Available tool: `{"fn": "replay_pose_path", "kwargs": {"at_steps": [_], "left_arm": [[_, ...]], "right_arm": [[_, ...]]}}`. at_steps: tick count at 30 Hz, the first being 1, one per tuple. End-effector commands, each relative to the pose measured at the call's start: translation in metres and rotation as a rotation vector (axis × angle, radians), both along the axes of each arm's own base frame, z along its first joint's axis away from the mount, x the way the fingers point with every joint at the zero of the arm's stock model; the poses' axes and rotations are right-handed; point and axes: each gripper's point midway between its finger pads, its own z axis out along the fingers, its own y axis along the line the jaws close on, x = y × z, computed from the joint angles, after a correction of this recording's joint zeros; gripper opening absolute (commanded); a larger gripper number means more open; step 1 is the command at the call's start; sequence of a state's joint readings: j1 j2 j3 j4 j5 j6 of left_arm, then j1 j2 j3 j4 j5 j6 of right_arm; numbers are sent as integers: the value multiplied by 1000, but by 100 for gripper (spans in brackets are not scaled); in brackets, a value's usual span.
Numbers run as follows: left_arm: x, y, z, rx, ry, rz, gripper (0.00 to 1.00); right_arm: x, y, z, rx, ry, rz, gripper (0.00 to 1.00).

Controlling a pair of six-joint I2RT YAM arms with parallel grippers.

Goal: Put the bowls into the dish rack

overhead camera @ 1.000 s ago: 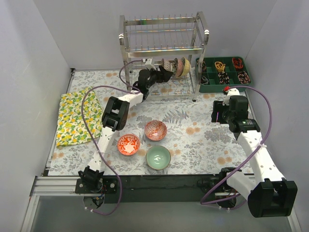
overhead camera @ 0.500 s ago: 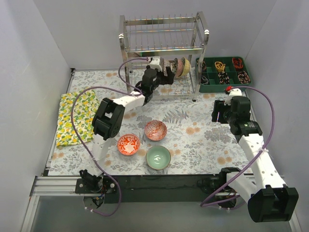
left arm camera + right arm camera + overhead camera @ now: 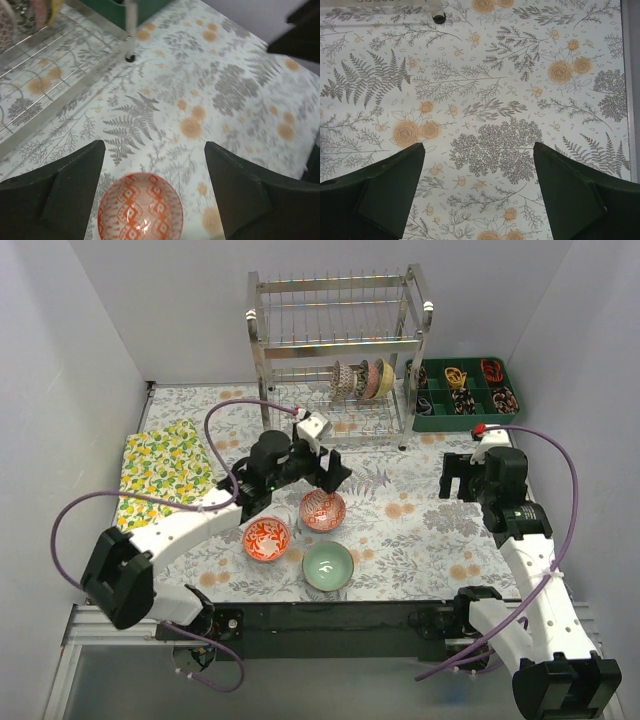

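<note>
The chrome dish rack (image 3: pixel 340 335) stands at the back, with four bowls (image 3: pixel 362 379) upright on edge in its lower tier. Three more bowls sit on the tablecloth: a pink-red patterned one (image 3: pixel 322 510), an orange-red one (image 3: pixel 267 539) and a pale green one (image 3: pixel 328 566). My left gripper (image 3: pixel 325 470) hangs open just behind and above the pink-red bowl. In the left wrist view that bowl (image 3: pixel 141 207) lies low between the spread fingers of the left gripper (image 3: pixel 154 150). My right gripper (image 3: pixel 462 477) is open over bare cloth and holds nothing, as the right wrist view shows (image 3: pixel 479 150).
A green compartment tray (image 3: pixel 436 420) with small items stands right of the rack. A lemon-print cloth (image 3: pixel 160 478) lies at the left. A rack foot (image 3: pixel 438 19) shows at the top of the right wrist view. White walls close in both sides.
My left arm has drawn back from the rack's lower tier to above the pink-red bowl, its jaws empty. The right gripper has opened wider.
</note>
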State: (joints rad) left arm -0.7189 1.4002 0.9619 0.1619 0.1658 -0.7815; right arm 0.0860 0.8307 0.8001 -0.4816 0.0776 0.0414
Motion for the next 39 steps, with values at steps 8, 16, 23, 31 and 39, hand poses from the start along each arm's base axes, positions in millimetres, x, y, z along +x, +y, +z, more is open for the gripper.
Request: {"fn": "replay_pose_path", "kwargs": {"at_steps": [8, 16, 23, 31, 39], "left_arm": [[-166, 50, -64, 337, -117, -766, 74], [-202, 49, -89, 420, -115, -871, 69], [-229, 51, -114, 520, -144, -1005, 65], [-247, 48, -142, 623, -220, -1127, 55], [-257, 41, -156, 666, -284, -1201, 42]], "right_arm": [[-16, -14, -10, -123, 75, 30, 98], [-21, -6, -1, -101, 43, 76, 98], [-22, -4, 7, -92, 26, 85, 98], [-28, -1, 8, -77, 13, 96, 97], [-29, 2, 12, -59, 0, 99, 97]]}}
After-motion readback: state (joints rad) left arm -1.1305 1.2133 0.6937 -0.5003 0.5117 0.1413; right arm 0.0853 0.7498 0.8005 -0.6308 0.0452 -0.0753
